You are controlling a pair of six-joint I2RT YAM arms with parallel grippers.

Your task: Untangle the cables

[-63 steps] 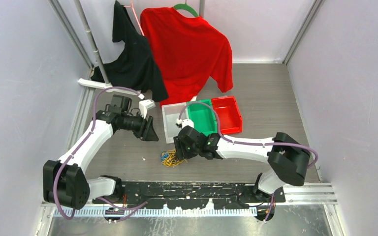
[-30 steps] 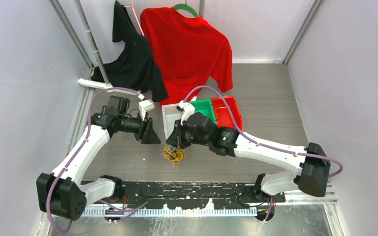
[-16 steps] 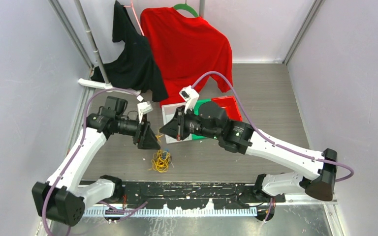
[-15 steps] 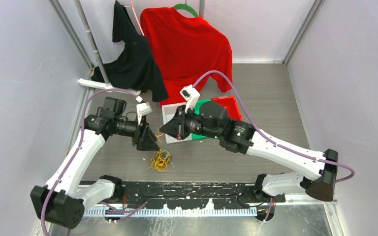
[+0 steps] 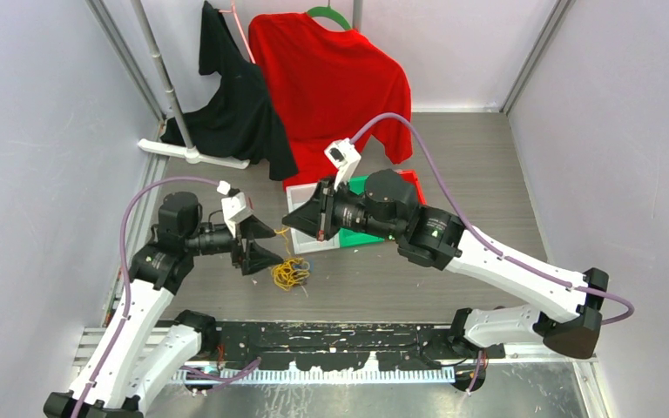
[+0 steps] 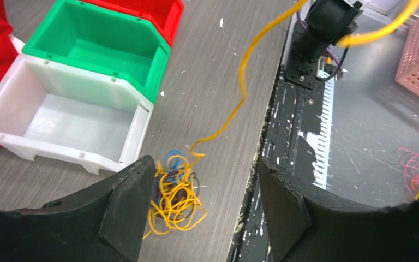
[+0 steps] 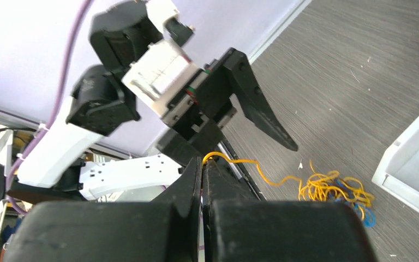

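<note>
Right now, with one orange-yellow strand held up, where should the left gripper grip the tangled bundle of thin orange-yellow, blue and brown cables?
Probably the lifted orange-yellow strand, below the right gripper's fingertips, from the side with the left gripper: the bundle lies flat on the table, and the lifted orange-yellow strand leaves one edge toward the right gripper.

The left arm [image 5: 139, 300] and right arm [image 5: 505, 266] have white links and black joints. Behind the black wedge-shaped jaws sit a white camera block [image 5: 341, 155] and a purple cable [image 5: 392, 115].
</note>
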